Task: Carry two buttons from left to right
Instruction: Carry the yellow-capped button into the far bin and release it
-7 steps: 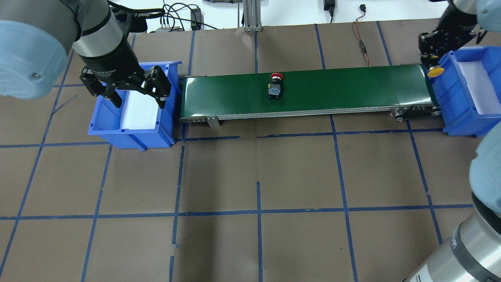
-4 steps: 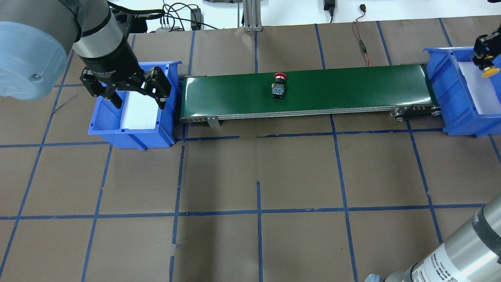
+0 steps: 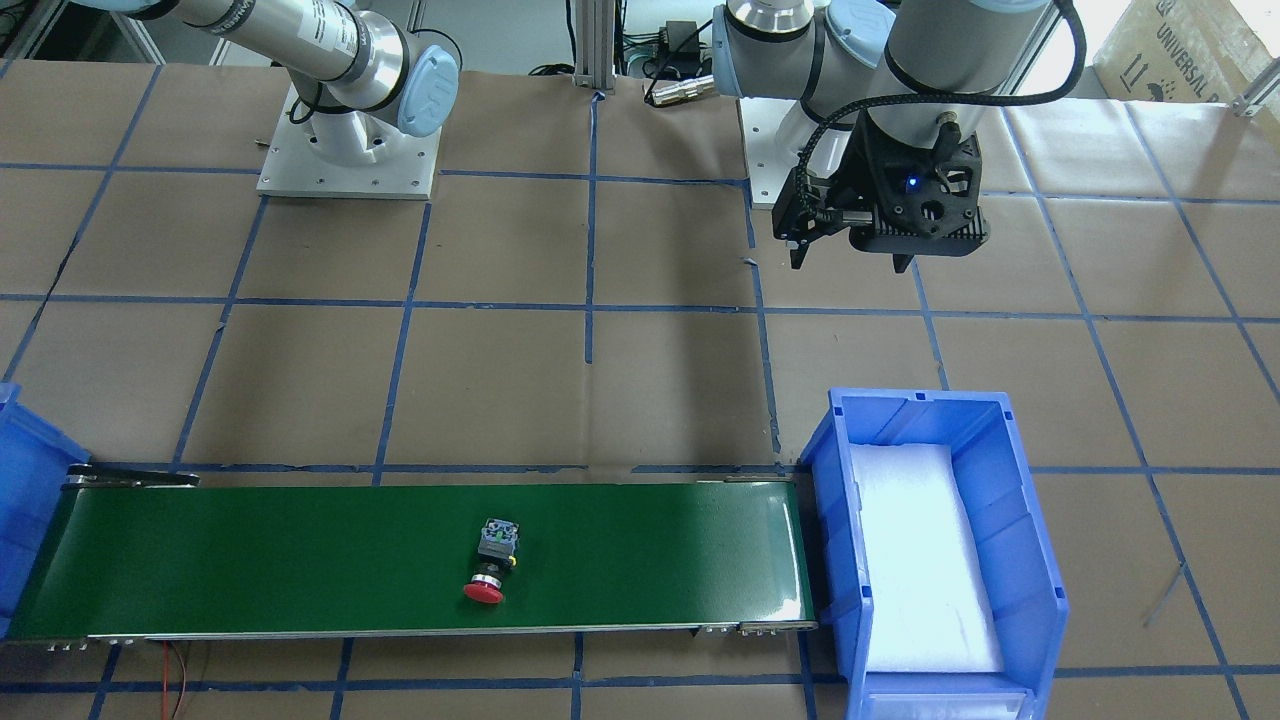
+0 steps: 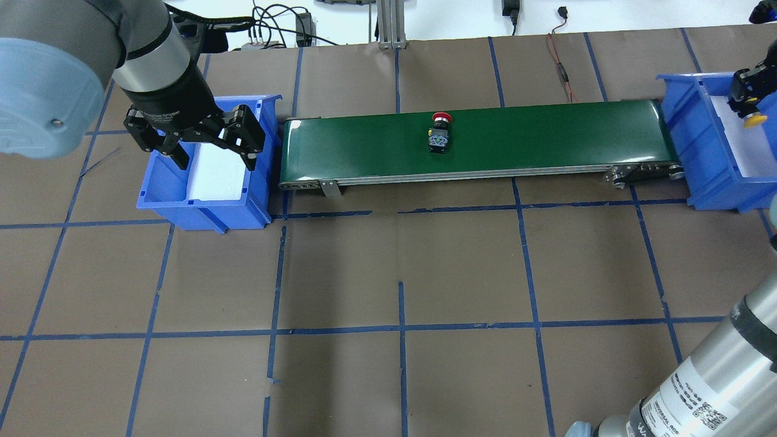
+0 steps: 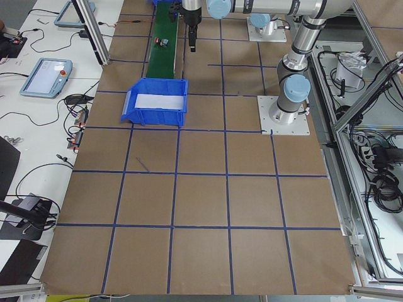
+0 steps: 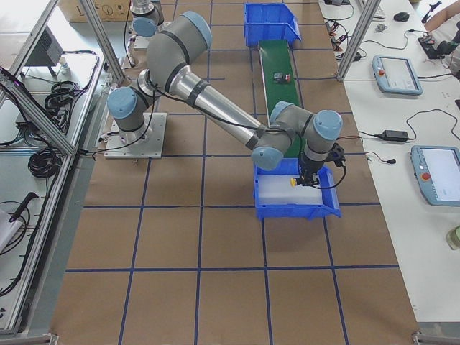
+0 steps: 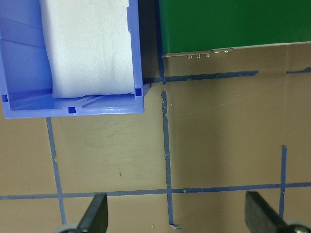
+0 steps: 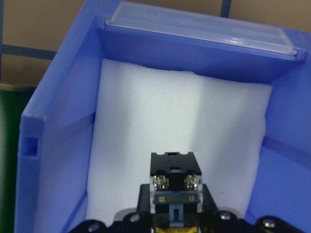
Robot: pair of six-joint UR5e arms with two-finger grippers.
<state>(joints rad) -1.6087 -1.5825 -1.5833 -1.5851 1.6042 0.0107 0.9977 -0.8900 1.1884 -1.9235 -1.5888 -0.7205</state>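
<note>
The red button lies on its side on the green conveyor belt, a little left of mid-belt; it also shows in the front-facing view. My right gripper is shut on the yellow button and holds it over the white foam of the right blue bin. In the right wrist view the button's contact block sits between the fingers above the foam. My left gripper hangs open and empty over the bare table beside the left blue bin.
The belt runs between the two bins. Both bins hold only white foam pads. The left wrist view shows the left bin's corner and the belt's end over brown paper with blue tape lines. Cables lie beyond the table's far edge.
My right gripper carried the yellow button from the belt's right end to over the right bin. The red button rode a little to the right on the belt. The left gripper stayed put.
</note>
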